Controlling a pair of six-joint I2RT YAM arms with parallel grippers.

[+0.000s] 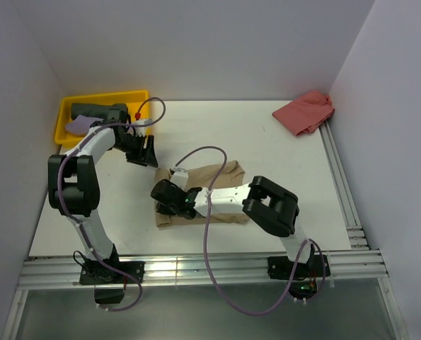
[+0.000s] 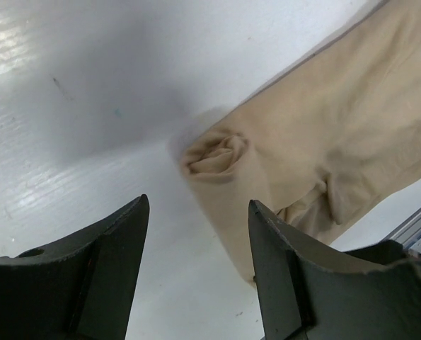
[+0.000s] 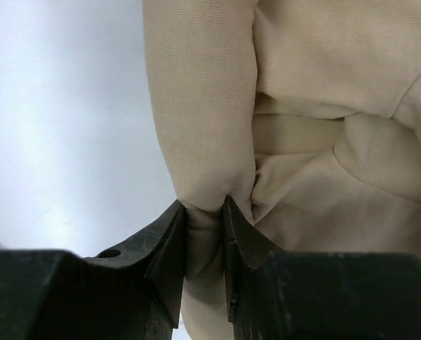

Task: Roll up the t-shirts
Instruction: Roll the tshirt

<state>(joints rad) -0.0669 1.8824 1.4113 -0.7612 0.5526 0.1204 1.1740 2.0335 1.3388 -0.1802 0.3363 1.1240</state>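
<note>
A tan-beige t-shirt [image 1: 221, 172] lies folded into a narrow band mid-table, with its left edge rolled up. My right gripper [image 1: 165, 199] is shut on that rolled edge at the near left end; in the right wrist view the fingertips [image 3: 204, 205] pinch a fold of the tan cloth [image 3: 203, 106]. My left gripper [image 1: 145, 151] hovers open just beyond the shirt's far left corner. The left wrist view shows nothing between its fingers [image 2: 198, 202], and the roll's end [image 2: 217, 159] lies just ahead of them. A salmon-red t-shirt [image 1: 306, 112] lies crumpled at the far right corner.
A yellow tray [image 1: 63, 120] at the far left holds a dark grey-green t-shirt [image 1: 97, 110] and a lilac one [image 1: 79, 125]. Walls close in the table on three sides. Metal rails [image 1: 196, 269] run along the near and right edges.
</note>
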